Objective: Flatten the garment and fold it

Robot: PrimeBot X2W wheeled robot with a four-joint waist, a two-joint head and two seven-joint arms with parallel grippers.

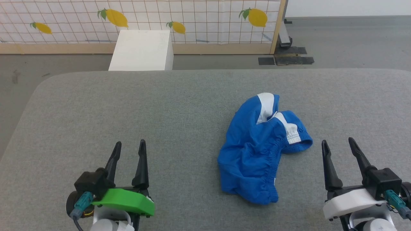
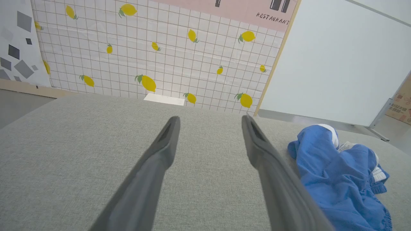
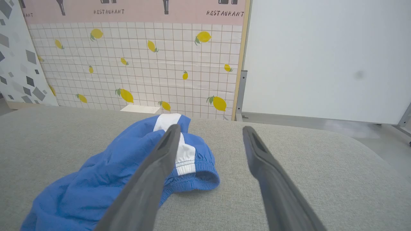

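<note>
The garment (image 1: 257,150), bright blue shorts with white side stripes and a gathered waistband, lies crumpled right of centre on the grey padded table (image 1: 128,109). My left gripper (image 1: 130,147) rests open at the lower left, well to the left of the shorts, nothing between its fingers. My right gripper (image 1: 338,145) stands open at the lower right, just right of the waistband. In the left wrist view the garment (image 2: 337,179) lies right of the open left gripper (image 2: 210,122). In the right wrist view the garment (image 3: 109,183) lies left of and behind the left finger of the open right gripper (image 3: 210,130).
A white box (image 1: 143,49) stands on the floor beyond the table's far edge. A lemon-print partition (image 1: 192,19) with a wooden frame runs behind it. Dark base plates (image 1: 285,59) lie on the grey floor at the back right.
</note>
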